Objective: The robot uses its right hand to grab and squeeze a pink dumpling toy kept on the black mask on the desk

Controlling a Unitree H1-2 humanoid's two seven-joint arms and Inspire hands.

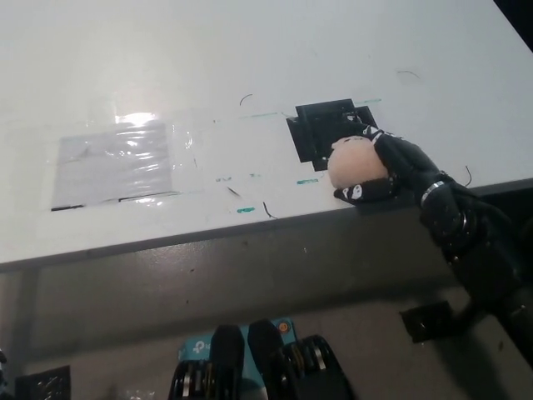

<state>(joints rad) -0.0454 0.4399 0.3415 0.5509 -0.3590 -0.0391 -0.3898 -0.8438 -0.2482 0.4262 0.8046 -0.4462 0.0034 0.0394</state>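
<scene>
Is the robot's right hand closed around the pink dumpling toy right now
No, not shut on it: the right hand is open around the pink dumpling toy, black fingers at its near side.

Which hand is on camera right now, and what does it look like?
Only the right hand: black, with jointed fingers showing small pale marks, and a thin silver ring at the wrist. Its arm is black, bulky and segmented. The white left hand is out of view.

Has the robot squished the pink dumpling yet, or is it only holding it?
The grab is not done yet: the black right hand is open around the pink dumpling toy, beside the black mask near the desk edge. The toy looks round, so whether the squeeze has started, and how hard the hand presses, if at all, cannot be told. Left to do: the grab and the squeeze. The left hand is out of view.
</scene>
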